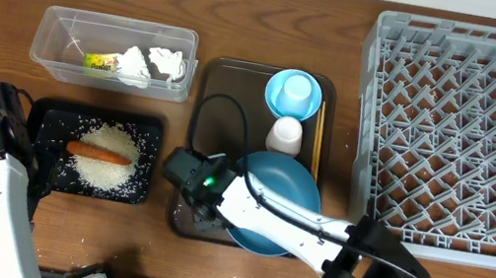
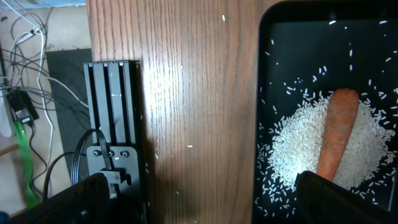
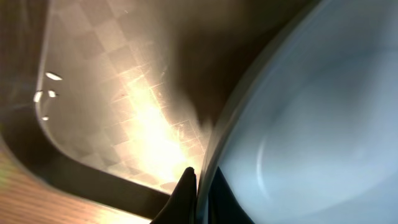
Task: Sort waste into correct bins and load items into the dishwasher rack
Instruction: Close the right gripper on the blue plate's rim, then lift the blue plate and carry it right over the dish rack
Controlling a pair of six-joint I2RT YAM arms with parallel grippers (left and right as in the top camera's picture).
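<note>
— Where the right gripper [image 3: 198, 198] meets the dish [image 1: 286, 180], what state are its fingers in?

— Clenched on the dish. In the right wrist view the rim runs down between the two dark fingertips, with the floor of the brown tray [image 1: 227, 81] lit beside it. Overhead, the grip falls on the dish's left rim.

— Dish location?

— Near end of the brown tray. Behind it on the same tray stands the cup [image 1: 285, 135], then the bowl [image 1: 293, 93] at the far end. The chopsticks [image 1: 316, 140] lie along the tray's right side, just beside the cup.

— Left gripper [image 2: 202, 199]?

— Released: fingers spread wide, nothing between them. In the left wrist view one finger hangs over the metal rail at the table's edge, the other over the black tray [image 1: 149, 135].

— Waste location?

— Rice [image 1: 107, 175] is heaped in the black tray, with loose grains scattered around the heap. The carrot [image 1: 98, 151] lies across the top of the heap. Tissues [image 1: 158, 63] and wrapper [image 1: 98, 62] sit touching in the tub [image 1: 119, 23], which stands just behind the black tray at the table's far left.

— Rack [image 1: 366, 118]?

— Right side of the table, just beside the brown tray.
</note>
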